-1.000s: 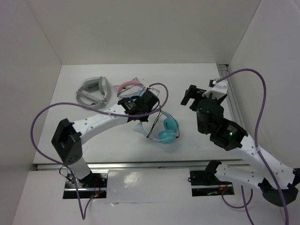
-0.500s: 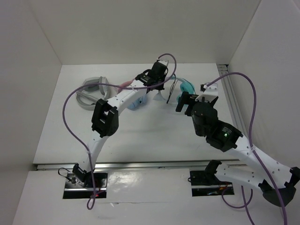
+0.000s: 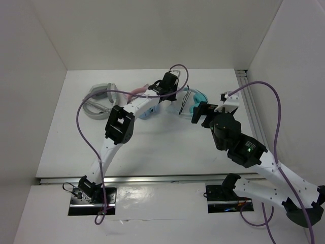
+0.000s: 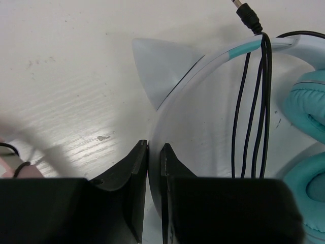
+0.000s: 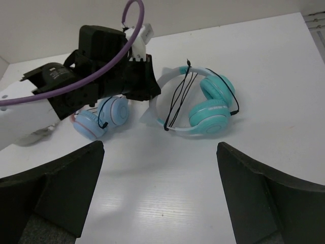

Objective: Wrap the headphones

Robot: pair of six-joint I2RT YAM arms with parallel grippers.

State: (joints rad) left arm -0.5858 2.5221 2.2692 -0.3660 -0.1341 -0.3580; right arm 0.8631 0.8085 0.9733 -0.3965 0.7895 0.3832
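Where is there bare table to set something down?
Bare: the near middle of the table, between left arm and right arm, and its near left corner. Crowded: the far strip, with grey headphones, pink-banded headphones and teal headphones held by the left tool.

The work surface is a white table (image 3: 152,150) with a faint grain texture. Plain white panels enclose it on three sides: back wall (image 3: 152,30), left wall (image 3: 25,101) and right wall (image 3: 297,56). A metal rail (image 3: 152,179) runs along the near edge
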